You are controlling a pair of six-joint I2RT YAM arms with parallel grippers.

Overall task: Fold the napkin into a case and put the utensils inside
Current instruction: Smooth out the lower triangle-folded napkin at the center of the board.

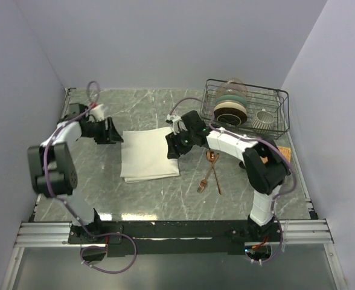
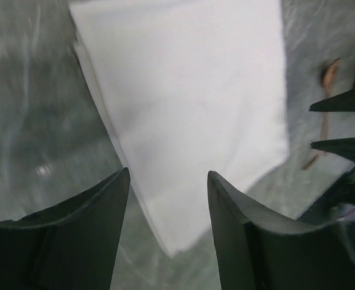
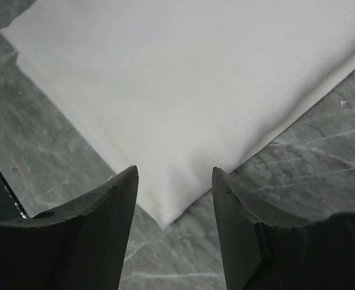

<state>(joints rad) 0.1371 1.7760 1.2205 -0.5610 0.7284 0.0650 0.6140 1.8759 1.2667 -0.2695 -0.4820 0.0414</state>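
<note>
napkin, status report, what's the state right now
Both open, empty: left gripper, right gripper. Folded napkin lies flat. Crossed fork and spoon to its right, not tucked in; nothing blocking.

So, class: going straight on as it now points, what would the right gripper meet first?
Most likely the napkin, its corner just ahead of the open right gripper; the gap is unclear.

Napkin (image 1: 147, 154): matt cream cloth, smooth. Tbl (image 1: 99, 175) under napkin: grey marble-look, glossy. Utensils (image 1: 206, 180) R of napkin: shiny copper-tone metal. Rack (image 1: 284, 109) beyond napkin: black wire.
</note>
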